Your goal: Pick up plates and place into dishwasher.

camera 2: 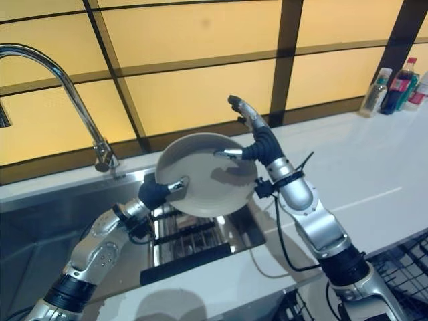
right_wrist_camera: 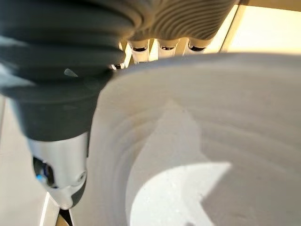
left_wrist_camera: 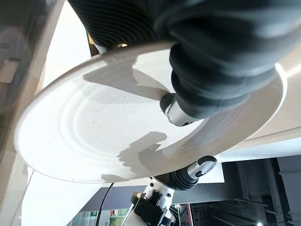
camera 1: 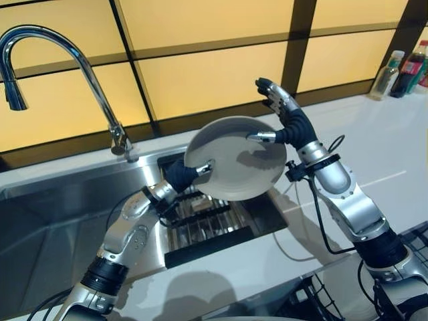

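- Your right hand sits at the plate's right rim, centre of the head views: the thumb lies across the plate's face while the fingers stick up past the upper edge, and in the right wrist view they stand clear of the rim, so the hand isn't pinching it yet.
- Your left hand has the opposite rim, lower left of the plate, thumb on the face and the rest behind. It is pinching the plate.
- The plate hangs in the air between both hands, tilted with its face toward the camera, above the sink's right end. It touches neither sink nor desk.
- What the next move turns on: black wire rack bars show at the lower right corner, likely the dishwasher basket. That lies on the right arm's side, so I judge the right hand the nearer carrier and the left the one to let go.
- Under the plate, a slatted drain rack rests in the sink; I can't tell whether it carries more plates.
- Faucet at upper left, bottles at upper right.
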